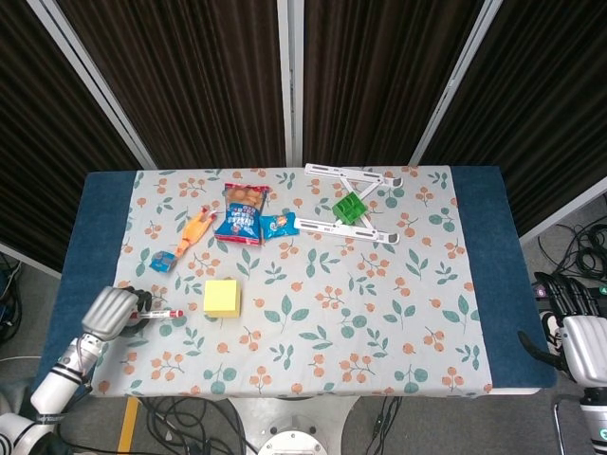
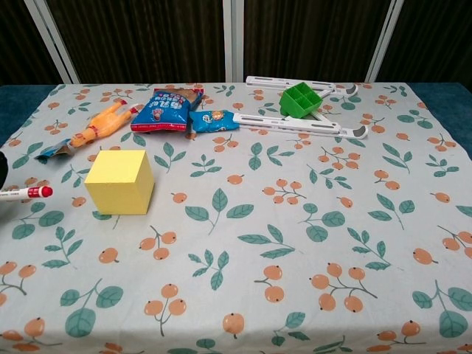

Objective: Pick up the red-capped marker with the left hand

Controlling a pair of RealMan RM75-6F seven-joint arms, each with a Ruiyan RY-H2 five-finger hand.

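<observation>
The red-capped marker [image 1: 159, 313] is a thin white pen with a red tip, lying level and pointing right. My left hand [image 1: 110, 312] grips its back end near the table's front left edge. In the chest view only the marker's front part [image 2: 26, 193] shows at the left border, raised a little above the cloth; the hand there is almost wholly out of frame. My right hand [image 1: 580, 337] hangs off the table's right side, its fingers unclear.
A yellow cube [image 1: 222, 297] stands just right of the marker. Behind it lie an orange rubber chicken [image 1: 194, 229], snack bags [image 1: 242, 216], a small blue packet [image 1: 279, 225], a white folding stand [image 1: 346, 227] and a green tray [image 1: 349, 207].
</observation>
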